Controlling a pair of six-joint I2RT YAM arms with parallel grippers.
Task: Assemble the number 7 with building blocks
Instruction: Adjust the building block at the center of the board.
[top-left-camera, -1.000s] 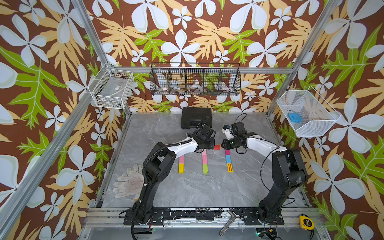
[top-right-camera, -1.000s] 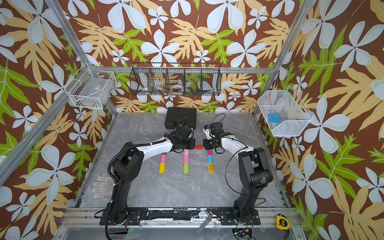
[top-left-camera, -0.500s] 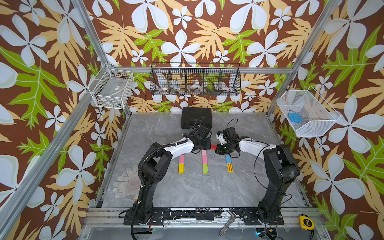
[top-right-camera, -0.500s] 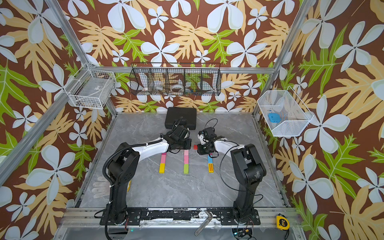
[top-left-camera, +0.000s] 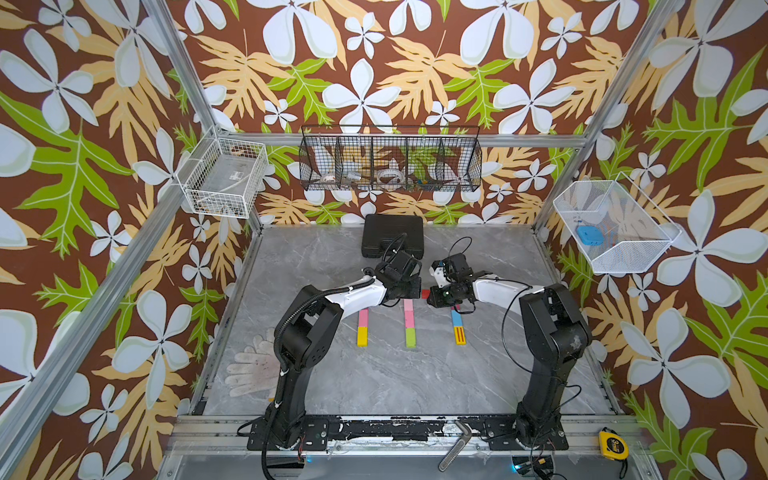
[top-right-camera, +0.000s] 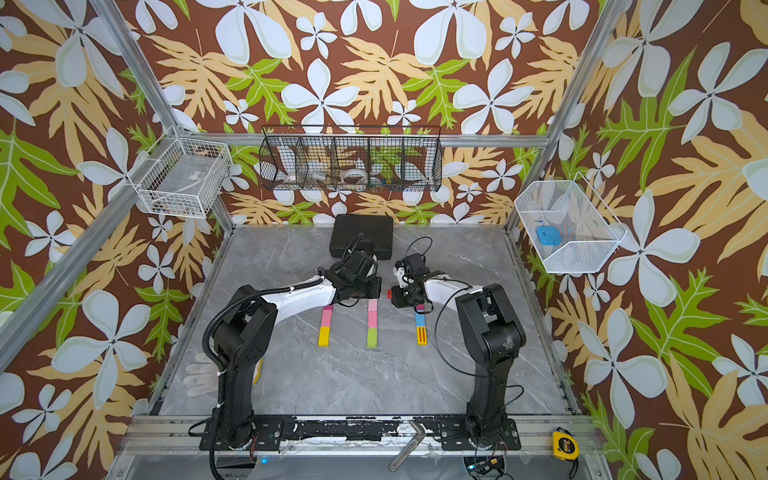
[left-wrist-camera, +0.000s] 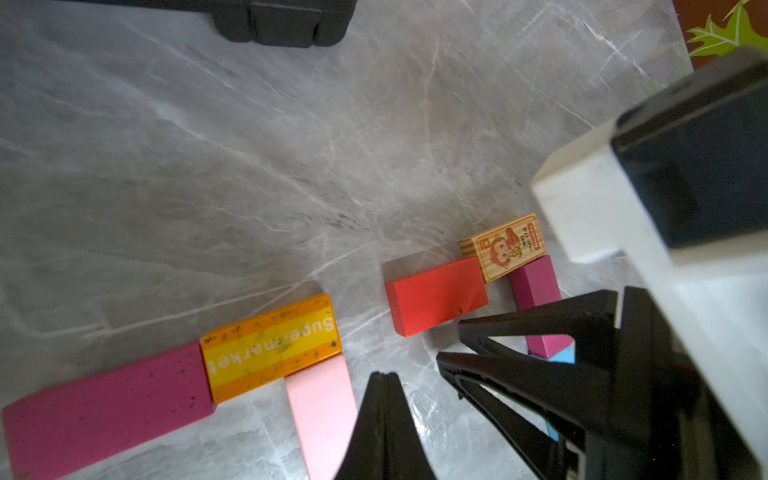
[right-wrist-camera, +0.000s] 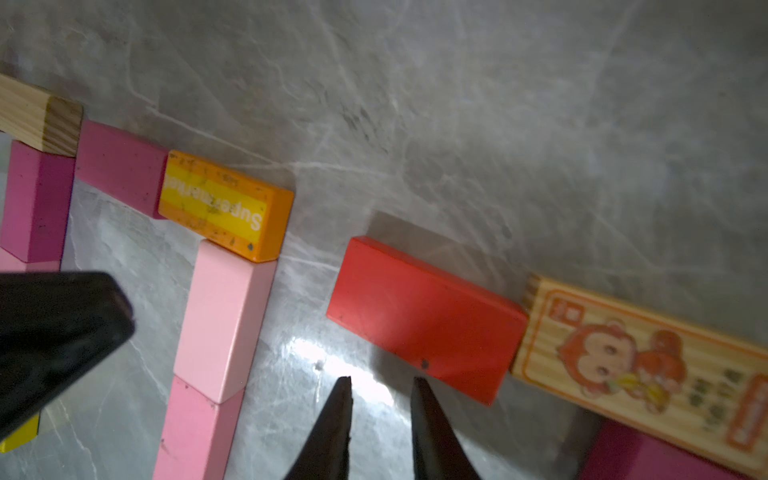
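Note:
Both top views show three columns of building blocks on the grey table: pink over yellow (top-left-camera: 362, 328), pink over green (top-left-camera: 409, 324), blue over striped yellow (top-left-camera: 457, 328). A red block (top-left-camera: 424, 294) lies flat between the two grippers. In the left wrist view my left gripper (left-wrist-camera: 384, 376) is shut and empty, near the pale pink block (left-wrist-camera: 322, 415) and the orange "Supermarket" block (left-wrist-camera: 272, 347). My right gripper (right-wrist-camera: 380, 380) hovers just beside the red block (right-wrist-camera: 424, 320), its tips a narrow gap apart with nothing between. A wooden monkey block (right-wrist-camera: 640, 365) touches the red block's far end.
A black case (top-left-camera: 392, 239) sits at the back of the table behind the grippers. A white glove (top-left-camera: 249, 368) lies at the front left. Wire baskets hang on the walls. A tape measure (top-left-camera: 611, 445) and a metal tool (top-left-camera: 455, 444) rest on the front rail.
My right gripper has swung left to the red block and its jaws have narrowed. The left gripper has shifted slightly left and back. The red block has stayed in place.

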